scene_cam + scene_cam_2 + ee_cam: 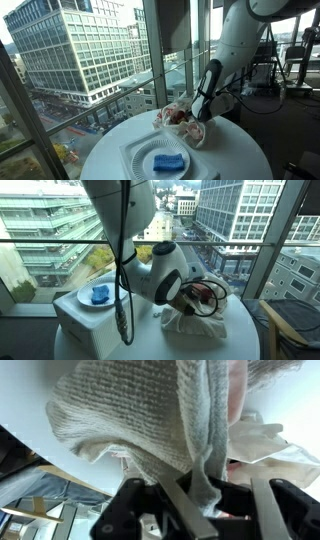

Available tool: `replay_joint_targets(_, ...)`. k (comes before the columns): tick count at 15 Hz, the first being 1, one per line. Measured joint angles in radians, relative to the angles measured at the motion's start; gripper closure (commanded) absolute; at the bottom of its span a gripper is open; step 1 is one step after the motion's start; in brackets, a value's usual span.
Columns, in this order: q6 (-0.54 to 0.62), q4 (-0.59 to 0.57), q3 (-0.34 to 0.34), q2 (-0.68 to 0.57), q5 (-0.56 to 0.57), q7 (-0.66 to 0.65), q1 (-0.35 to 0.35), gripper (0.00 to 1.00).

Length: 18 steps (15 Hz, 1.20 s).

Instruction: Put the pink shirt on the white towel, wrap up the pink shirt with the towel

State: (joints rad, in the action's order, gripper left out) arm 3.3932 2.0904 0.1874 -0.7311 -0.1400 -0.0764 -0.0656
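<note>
The white towel lies bunched at the far side of the round white table, with the pink shirt showing inside its folds. My gripper is down at the towel's edge. In the wrist view a fold of the towel runs taut from between the fingers of the gripper, which looks shut on it; a bit of pink shows beside the fold. In an exterior view the towel sits under the gripper, which hides most of the shirt.
A white round plate with a blue sponge sits near the table's front edge; it also shows in an exterior view. Large windows and a railing stand close behind the table. The arm's cable hangs over the table.
</note>
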Motion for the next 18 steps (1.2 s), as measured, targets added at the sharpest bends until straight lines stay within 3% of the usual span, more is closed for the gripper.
replay_joint_targets(3,-0.025,-0.030,-0.219,-0.034,0.053,-0.004,0.227,1.00)
replay_joint_targets(4,-0.034,-0.035,-0.279,-0.053,0.072,-0.004,0.298,0.75)
replay_joint_targets(6,-0.047,-0.040,-0.373,-0.099,0.101,-0.003,0.419,0.68)
replay_joint_targets(9,-0.058,-0.049,-0.445,-0.165,0.132,0.000,0.537,0.44)
replay_joint_targets(10,-0.058,-0.052,-0.458,-0.177,0.136,0.000,0.558,0.75)
replay_joint_targets(12,-0.066,-0.055,-0.465,-0.184,0.136,0.001,0.572,0.80)
replay_joint_targets(14,-0.093,-0.057,-0.460,-0.183,0.130,-0.002,0.572,0.90)
replay_joint_targets(18,-0.225,-0.056,-0.428,-0.156,0.069,-0.019,0.552,0.88)
